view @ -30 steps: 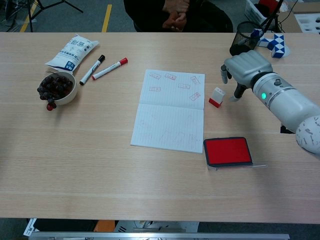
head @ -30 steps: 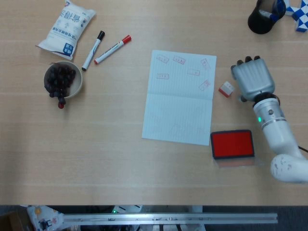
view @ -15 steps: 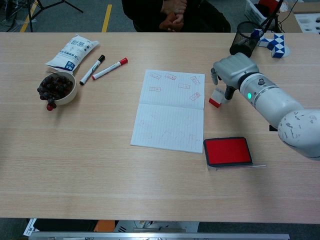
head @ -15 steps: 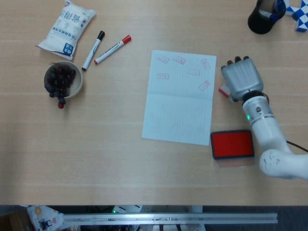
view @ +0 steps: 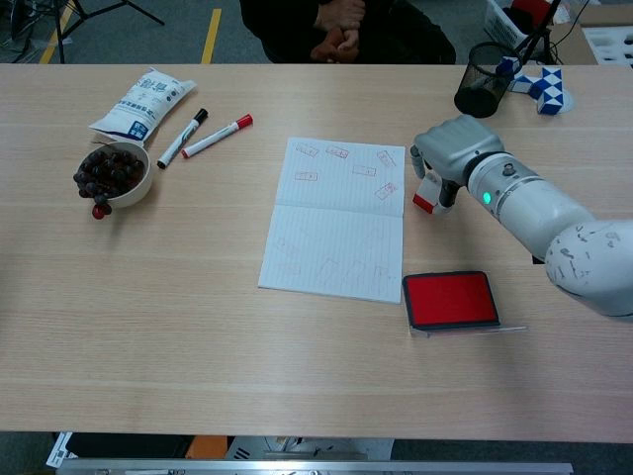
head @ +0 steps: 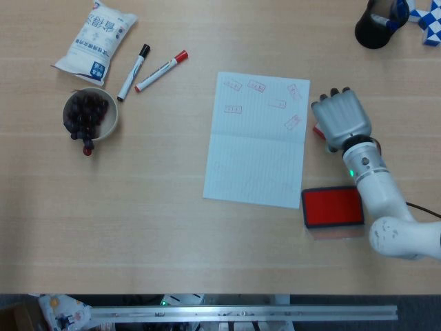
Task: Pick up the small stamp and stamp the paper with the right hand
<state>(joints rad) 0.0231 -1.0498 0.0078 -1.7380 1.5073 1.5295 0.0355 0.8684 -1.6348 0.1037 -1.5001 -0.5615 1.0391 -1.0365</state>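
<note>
The right hand point(view: 447, 158) sits low over the small stamp point(view: 426, 194), which stands upright on the table point(view: 198, 297) just off the right edge of the paper point(view: 336, 223), near its upper corner. From the chest view a finger hangs on each side of the stamp's white body, the red base showing below; from the head view the back of the hand covers almost all of it, only a sliver of red peeking out at the left. Whether the fingers are already touching it I cannot tell; they look curled down around it, not yet clearly clamped. To do this well, I'd say the hand should close evenly from both sides, high on the white part, so the little block doesn't tip or skid toward the sheet. Lift it straight up before swinging anywhere. The red ink pad point(view: 450, 299) lies near, towards the table's front edge. The left hand isn't visible anywhere.
</note>
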